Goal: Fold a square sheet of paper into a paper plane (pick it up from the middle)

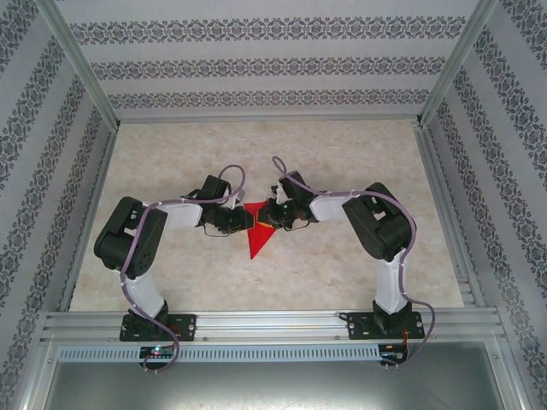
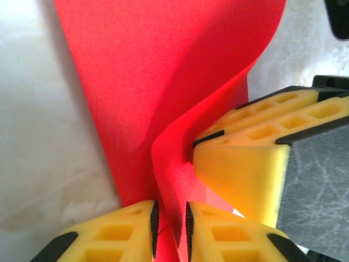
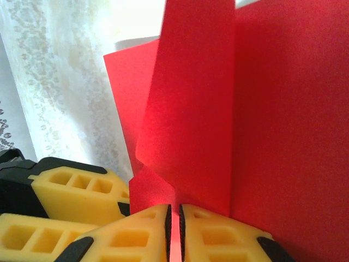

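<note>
The square sheet of paper [image 1: 255,243], bright red, is folded into a narrow shape whose point faces the near edge, mid-table between both arms. My left gripper [image 1: 247,220] comes at it from the left. In the left wrist view a raised fold of the paper [image 2: 163,82] stands between the pads of that gripper [image 2: 170,210], which are drawn in close on it. My right gripper [image 1: 272,214] meets it from the right. In the right wrist view its jaws [image 3: 174,210] are shut on an edge of the paper [image 3: 262,109], with several creased layers rising beyond.
The two grippers sit almost touching: a yellow right finger [image 2: 245,164] crowds the left wrist view, and the left fingers [image 3: 71,191] show low at the left of the right wrist view. The marbled table [image 1: 359,162] is fenced by aluminium rails [image 1: 273,320] and patterned walls.
</note>
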Robot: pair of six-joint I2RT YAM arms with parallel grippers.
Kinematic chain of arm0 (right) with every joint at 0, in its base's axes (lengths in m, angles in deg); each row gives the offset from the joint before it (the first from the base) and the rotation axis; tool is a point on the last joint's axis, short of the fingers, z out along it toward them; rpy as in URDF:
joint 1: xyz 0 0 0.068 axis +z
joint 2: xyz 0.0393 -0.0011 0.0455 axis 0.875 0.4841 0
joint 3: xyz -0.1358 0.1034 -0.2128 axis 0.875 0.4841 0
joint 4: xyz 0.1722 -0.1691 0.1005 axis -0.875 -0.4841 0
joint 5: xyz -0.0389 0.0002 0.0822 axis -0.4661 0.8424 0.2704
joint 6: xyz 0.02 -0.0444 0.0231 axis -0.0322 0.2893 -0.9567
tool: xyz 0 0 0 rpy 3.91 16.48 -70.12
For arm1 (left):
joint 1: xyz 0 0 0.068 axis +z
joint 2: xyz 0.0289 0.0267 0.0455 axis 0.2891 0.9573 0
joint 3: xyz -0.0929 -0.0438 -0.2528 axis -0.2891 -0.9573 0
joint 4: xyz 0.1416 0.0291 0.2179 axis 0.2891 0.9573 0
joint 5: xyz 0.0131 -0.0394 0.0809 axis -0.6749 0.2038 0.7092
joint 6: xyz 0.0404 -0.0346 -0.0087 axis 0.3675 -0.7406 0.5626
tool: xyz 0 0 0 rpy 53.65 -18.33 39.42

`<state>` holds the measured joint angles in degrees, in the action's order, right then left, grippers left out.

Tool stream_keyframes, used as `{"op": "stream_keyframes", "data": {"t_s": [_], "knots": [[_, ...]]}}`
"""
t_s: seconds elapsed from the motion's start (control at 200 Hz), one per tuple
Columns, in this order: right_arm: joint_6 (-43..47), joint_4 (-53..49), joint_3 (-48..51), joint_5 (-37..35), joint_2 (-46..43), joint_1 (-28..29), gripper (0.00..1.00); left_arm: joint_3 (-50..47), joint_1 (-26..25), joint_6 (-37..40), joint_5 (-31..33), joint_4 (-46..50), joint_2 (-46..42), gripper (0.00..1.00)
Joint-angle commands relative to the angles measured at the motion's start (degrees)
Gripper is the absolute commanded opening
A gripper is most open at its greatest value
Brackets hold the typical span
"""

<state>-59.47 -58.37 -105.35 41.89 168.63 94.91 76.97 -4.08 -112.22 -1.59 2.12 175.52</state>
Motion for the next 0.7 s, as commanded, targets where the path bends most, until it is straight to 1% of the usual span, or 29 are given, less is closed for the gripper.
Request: {"op": "stream_keyframes", "data": {"t_s": [0.0, 0.155, 0.26, 0.415, 0.545, 0.699], "knots": [[0.1, -0.3, 0.8, 0.7, -2.5, 0.0, 0.16, 0.3, 0.6, -0.3, -1.8, -2.4, 1.2, 0.2], [0.7, -0.6, 0.8, 0.2, -3.3, 0.0, 0.17, 0.2, 0.6, -0.8, -2.1, -2.9, 1.2, 0.11], [1.7, -1.3, 1.0, -0.6, -4.1, 0.1, 0.21, 0.0, 0.6, -0.7, -1.9, -2.4, 0.7, 0.07], [3.3, -3.7, 1.5, -3.1, -6.8, 0.4, 0.24, -0.4, 0.6, -0.2, -1.1, -1.9, 0.2, 0.03], [3.8, -4.0, 3.7, -5.2, -8.6, 0.4, 0.25, -0.9, 0.6, -0.2, -0.3, -2.0, -1.4, 0.01], [3.7, -3.5, 4.4, -5.5, -7.6, 0.4, 0.25, -1.8, 0.7, -0.3, 0.3, -2.8, -3.1, 0.0]]}}
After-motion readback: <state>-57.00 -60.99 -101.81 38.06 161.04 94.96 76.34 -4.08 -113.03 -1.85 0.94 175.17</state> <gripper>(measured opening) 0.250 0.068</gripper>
